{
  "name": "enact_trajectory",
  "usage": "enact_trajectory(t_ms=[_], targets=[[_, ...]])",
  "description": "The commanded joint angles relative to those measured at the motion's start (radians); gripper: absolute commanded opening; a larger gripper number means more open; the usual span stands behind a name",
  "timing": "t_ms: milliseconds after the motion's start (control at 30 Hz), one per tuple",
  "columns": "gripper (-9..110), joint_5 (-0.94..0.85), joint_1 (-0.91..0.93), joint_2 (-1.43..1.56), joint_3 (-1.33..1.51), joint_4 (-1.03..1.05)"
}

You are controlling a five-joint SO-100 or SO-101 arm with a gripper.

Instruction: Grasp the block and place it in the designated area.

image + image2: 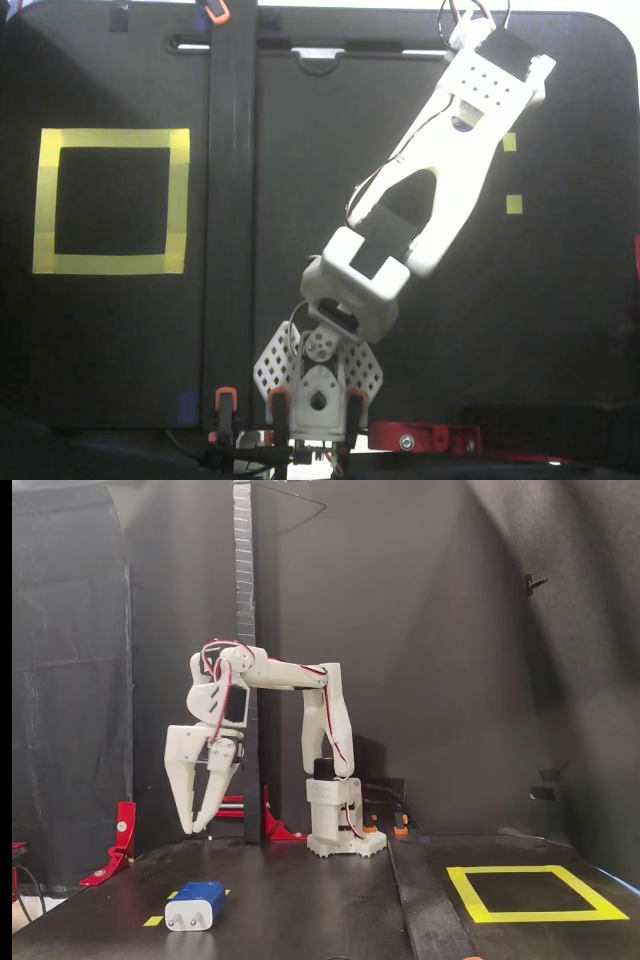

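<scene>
Only sideways: block (pixel 195 905) below gripper (pixel 193 829).

1. The top-down fixed view is dim and soft; the white plastic arm (pixel 440 190) glares, overexposed against the matte black desk (pixel 560 300).
2. The side fixed view is dark but sharper; black backdrop, faint shadows.

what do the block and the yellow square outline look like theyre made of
The block looks like smooth moulded plastic, dark blue with a paler end face: rounded edges and a slight sheen suggest it. Any prongs are too small to judge. The designated area looks like matte yellow adhesive tape laid flat on the black surface; in the fixed view from above the strips overlap at the corners.
</scene>
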Motion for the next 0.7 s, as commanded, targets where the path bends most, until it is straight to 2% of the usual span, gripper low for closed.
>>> enact_trajectory(t_ms=[0, 133, 200, 667], targets=[[9, -0.009, 0.003, 0.000, -0.020, 0.005], [35, -0.015, 0.005, -0.017, -0.020, -0.002], [40, -0.017, 0.009, -0.018, -0.021, -0.003], [41, -0.020, 0.035, -0.031, -0.021, -0.026]])
